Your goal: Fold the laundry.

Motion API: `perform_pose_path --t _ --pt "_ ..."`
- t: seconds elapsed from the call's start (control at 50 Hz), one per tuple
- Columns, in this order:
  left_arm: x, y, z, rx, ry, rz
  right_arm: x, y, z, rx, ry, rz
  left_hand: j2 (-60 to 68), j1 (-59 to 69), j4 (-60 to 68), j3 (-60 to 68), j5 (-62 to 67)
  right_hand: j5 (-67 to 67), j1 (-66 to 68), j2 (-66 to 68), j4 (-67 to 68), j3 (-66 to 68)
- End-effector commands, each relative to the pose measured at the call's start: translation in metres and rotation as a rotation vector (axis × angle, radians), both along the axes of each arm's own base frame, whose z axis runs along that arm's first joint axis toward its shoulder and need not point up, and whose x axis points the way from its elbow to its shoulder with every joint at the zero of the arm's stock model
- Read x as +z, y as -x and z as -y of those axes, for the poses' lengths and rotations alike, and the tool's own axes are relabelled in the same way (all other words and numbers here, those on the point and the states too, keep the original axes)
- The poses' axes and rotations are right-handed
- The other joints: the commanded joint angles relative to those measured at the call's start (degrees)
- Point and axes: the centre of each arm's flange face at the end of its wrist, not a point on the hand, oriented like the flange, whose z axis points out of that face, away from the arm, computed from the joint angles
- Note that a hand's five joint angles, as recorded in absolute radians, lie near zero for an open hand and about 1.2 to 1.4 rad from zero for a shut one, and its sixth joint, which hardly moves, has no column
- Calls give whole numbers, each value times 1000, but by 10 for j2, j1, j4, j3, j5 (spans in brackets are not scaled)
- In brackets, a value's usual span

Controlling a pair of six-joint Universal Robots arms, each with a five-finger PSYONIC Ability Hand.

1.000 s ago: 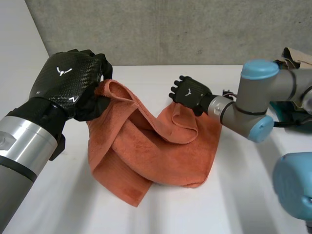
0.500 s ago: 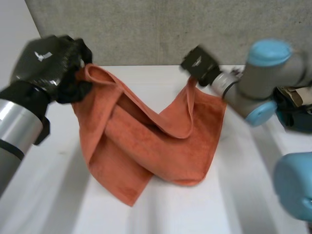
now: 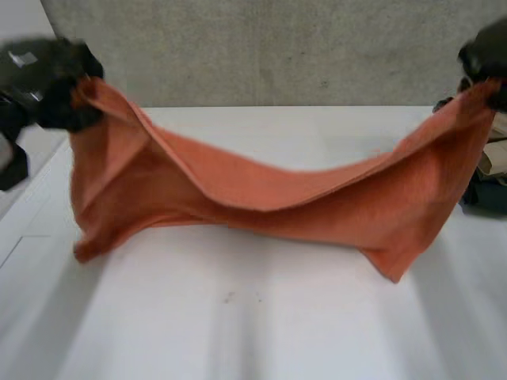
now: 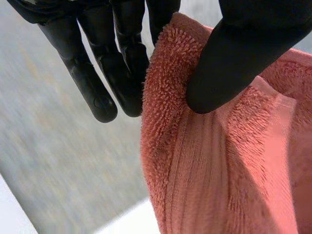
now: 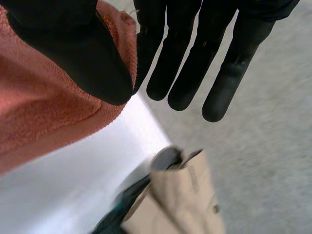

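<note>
An orange towel (image 3: 261, 198) hangs stretched wide above the white table (image 3: 238, 317), sagging in the middle. My left hand (image 3: 47, 79) holds one upper corner at the far left; in its wrist view the thumb (image 4: 234, 63) pinches the towel (image 4: 219, 165) against the fingers (image 4: 122, 58). My right hand (image 3: 483, 59) holds the opposite upper corner at the far right. In the right wrist view the thumb (image 5: 83, 53) presses the towel (image 5: 44, 112) corner against the fingers (image 5: 180, 63). The towel's lower corners dangle near the table.
A grey wall (image 3: 277, 47) stands behind the table. At the right edge lie a beige bag (image 5: 180, 200) and dark teal items (image 3: 483, 190), beside the right hand.
The right hand has lifted and both hands have swung apart, pulling the bunched towel off the table into a wide span. The right hand closed on its corner.
</note>
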Motion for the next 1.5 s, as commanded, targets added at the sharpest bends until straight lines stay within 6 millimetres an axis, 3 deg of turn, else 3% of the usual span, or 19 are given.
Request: perform_pose_path --t 0.02,0.12,0.18,0.22,0.26,0.28,0.34,0.44,0.48,0.54,0.6,0.72,0.78,0.8,0.9,0.94,1.04,1.2,1.5 --pt "-69 11 54 -21 -125 190 -67 -3 45 -51 -141 -107 113 148 111 115 142 134 155 126 113 118" --pt "-68 33 95 -11 -7 294 -64 -18 92 -108 42 -6 113 148 111 115 142 134 155 126 113 118" --pt "-36 51 120 26 147 279 -33 -35 110 -104 260 101 113 148 111 115 142 134 155 126 113 118" --pt "2 58 133 47 293 226 -12 -39 117 -105 384 164 113 148 111 115 142 134 155 126 113 118" --pt "27 62 135 55 390 197 21 -42 122 -108 569 261 113 148 111 115 142 134 155 126 113 118" --pt "53 59 138 84 490 162 30 -42 123 -109 622 291 113 148 111 115 142 134 155 126 113 118" --pt "78 61 137 94 599 118 63 -41 115 -103 789 376 113 148 111 115 142 134 155 126 113 118" --pt "99 59 126 90 683 57 68 -40 103 -99 787 382 113 148 111 115 142 134 155 126 113 118" --pt "93 58 123 82 652 54 44 -40 105 -102 697 351 113 148 111 115 142 134 155 126 113 118" --pt "61 52 117 71 532 78 5 -40 106 -106 559 305 113 148 111 115 142 134 155 126 113 118" --pt "23 49 104 46 411 118 -16 -36 99 -109 469 272 113 148 111 115 142 134 155 126 113 118" --pt "-69 37 75 -51 148 212 -103 -34 68 -62 109 166 113 148 111 115 142 134 155 126 113 118" --pt "-101 36 61 -103 76 257 -144 -32 49 -36 -54 133 113 148 111 115 142 134 155 126 113 118" --pt "-120 36 51 -135 45 299 -151 -31 46 -34 -82 128 113 148 111 115 142 134 155 126 113 118" --pt "-161 32 31 -183 -8 462 -189 -15 33 -42 -207 116 113 148 111 115 142 134 155 126 113 118" --pt "-170 30 27 -194 -16 514 -201 -13 27 -30 -238 119 70 104 68 72 99 134 155 126 113 118" --pt "-186 26 14 -225 -56 610 -214 -9 21 -28 -261 125 -246 -211 -248 -244 -217 134 155 126 113 118" --pt "-187 31 -2 -243 -112 575 -230 0 13 -54 -293 171 -287 -252 -289 -285 -258 134 155 126 113 118" --pt "-189 50 -19 -150 -200 483 -234 -2 9 -32 -310 190 -298 -264 -300 -296 -270 134 155 126 113 118"
